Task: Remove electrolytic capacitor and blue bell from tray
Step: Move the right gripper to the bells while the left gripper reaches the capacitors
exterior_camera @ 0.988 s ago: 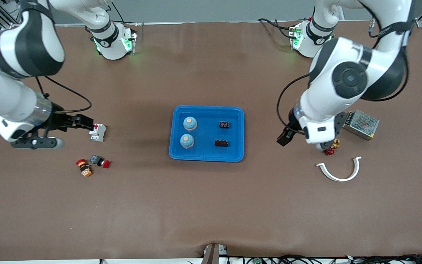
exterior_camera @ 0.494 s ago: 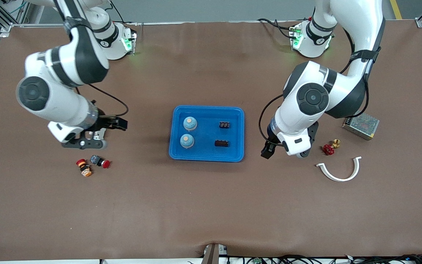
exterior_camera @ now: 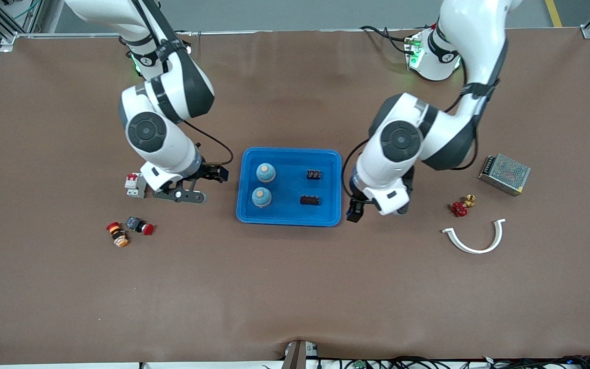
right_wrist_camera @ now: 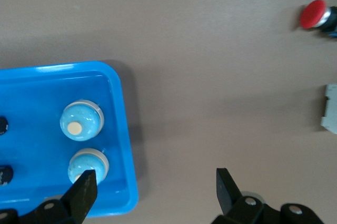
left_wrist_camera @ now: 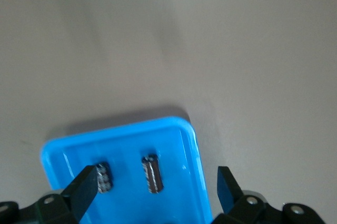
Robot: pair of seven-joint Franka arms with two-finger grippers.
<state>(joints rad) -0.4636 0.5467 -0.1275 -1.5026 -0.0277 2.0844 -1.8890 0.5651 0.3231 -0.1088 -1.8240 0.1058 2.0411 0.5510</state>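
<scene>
A blue tray (exterior_camera: 290, 151) lies mid-table. In it stand two pale blue bells (exterior_camera: 266, 172) (exterior_camera: 261, 197) and, toward the left arm's end, two small black capacitors (exterior_camera: 314, 175) (exterior_camera: 310, 200). My right gripper (exterior_camera: 216, 173) hangs open over the table beside the tray's edge, empty. In the right wrist view the right gripper (right_wrist_camera: 154, 187) has the bells (right_wrist_camera: 80, 120) (right_wrist_camera: 88, 163) close by one fingertip. My left gripper (exterior_camera: 354, 211) hangs open over the tray's rim at the other end. In the left wrist view the left gripper (left_wrist_camera: 156, 182) frames the capacitors (left_wrist_camera: 152, 173) (left_wrist_camera: 104, 176).
Toward the right arm's end lie a white breaker (exterior_camera: 136, 185), a red push button (exterior_camera: 144, 227) and an orange-red switch (exterior_camera: 117, 234). Toward the left arm's end lie a grey power supply (exterior_camera: 504, 173), a red valve (exterior_camera: 461, 207) and a white curved piece (exterior_camera: 474, 238).
Both arms have swung in from the table's ends to the tray's two sides. Both grippers stayed open and empty. Nothing on the table moved.
</scene>
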